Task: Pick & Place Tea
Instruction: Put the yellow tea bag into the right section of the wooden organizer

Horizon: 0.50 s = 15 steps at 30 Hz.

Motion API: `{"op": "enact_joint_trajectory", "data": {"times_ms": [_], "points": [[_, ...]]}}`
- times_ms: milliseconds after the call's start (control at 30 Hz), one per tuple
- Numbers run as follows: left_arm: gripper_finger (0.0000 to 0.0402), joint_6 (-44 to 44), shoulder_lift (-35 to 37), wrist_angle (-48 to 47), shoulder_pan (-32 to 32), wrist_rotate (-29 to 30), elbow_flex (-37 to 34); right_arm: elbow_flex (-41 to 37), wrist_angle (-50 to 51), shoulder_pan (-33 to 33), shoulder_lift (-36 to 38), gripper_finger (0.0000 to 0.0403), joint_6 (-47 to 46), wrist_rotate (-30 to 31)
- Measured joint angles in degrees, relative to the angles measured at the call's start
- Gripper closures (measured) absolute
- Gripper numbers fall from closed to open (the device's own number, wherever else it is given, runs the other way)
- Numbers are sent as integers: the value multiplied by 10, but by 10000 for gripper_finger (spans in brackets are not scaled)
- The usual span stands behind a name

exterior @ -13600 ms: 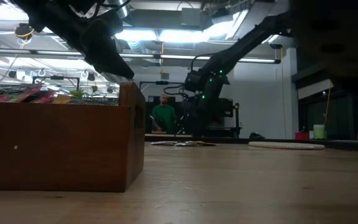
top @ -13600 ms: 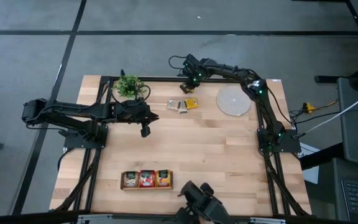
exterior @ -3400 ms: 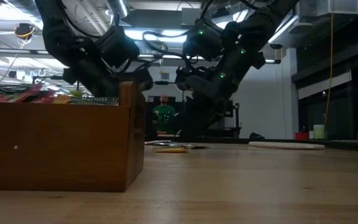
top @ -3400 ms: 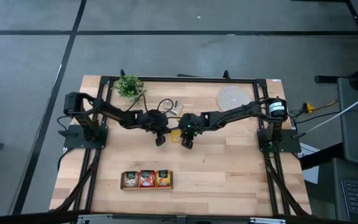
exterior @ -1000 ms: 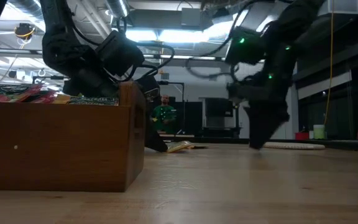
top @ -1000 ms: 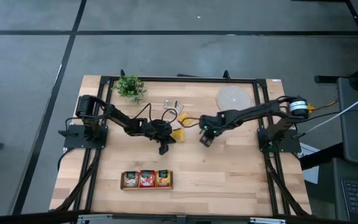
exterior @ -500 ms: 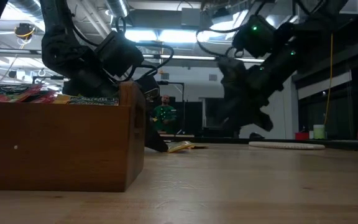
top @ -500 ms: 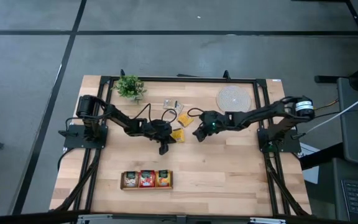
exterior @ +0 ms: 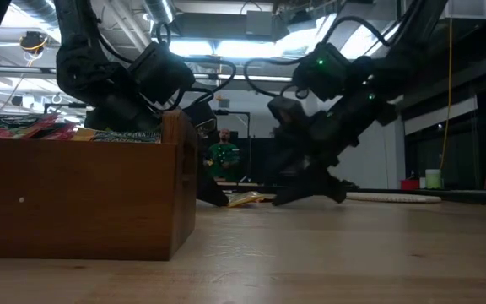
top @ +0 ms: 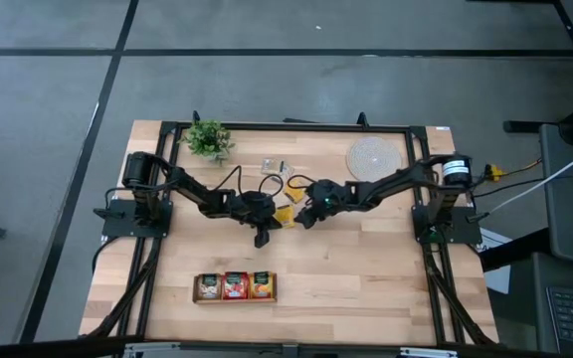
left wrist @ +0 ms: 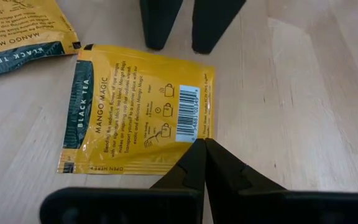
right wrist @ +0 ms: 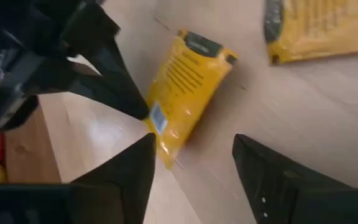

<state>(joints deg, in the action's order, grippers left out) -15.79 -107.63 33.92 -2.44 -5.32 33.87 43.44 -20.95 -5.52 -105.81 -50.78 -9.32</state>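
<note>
A yellow tea sachet (left wrist: 138,112) lies flat on the wooden table (top: 366,259) at mid-table, also seen in the high view (top: 285,214). My left gripper (left wrist: 202,144) is shut, its tips at the sachet's barcode edge. My right gripper (right wrist: 192,142) is open and slants down toward the sachet's opposite side, one finger on each side and clear of it; its fingers (left wrist: 160,25) show in the left wrist view. A second yellow sachet (left wrist: 17,31) lies just beyond. The wooden tray (top: 235,286) with several sachets stands near the table's front edge. My left gripper's shut fingertips (right wrist: 143,111) meet the yellow sachet at its edge beside the barcode (left wrist: 188,121). They slant down onto it from the table's left side. The sachet lies on the table under them. Whether they press it down, I cannot tell.
Pale sachets (top: 272,164) lie farther back. A small green plant (top: 207,137) stands at the far left and a round pale mat (top: 374,157) at the far right. Bare tabletop lies between the sachets and the tray.
My right gripper has swung toward the table's front and tipped from pointing down to slanting at the yellow sachet, and its fingers have opened wider. The sachet has moved forward to mid-table.
</note>
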Motion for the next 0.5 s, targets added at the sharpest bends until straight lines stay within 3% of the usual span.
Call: {"op": "enact_joint_trajectory", "data": {"times_ms": [200, 500], "points": [[399, 1, 0, 3, 0, 0, 0, 0, -43, 0, -16, 175, -15, 3], [400, 15, -2, 17, 0, 7, -1, 1, -74, 0, -25, 208, -28, 9]]}}
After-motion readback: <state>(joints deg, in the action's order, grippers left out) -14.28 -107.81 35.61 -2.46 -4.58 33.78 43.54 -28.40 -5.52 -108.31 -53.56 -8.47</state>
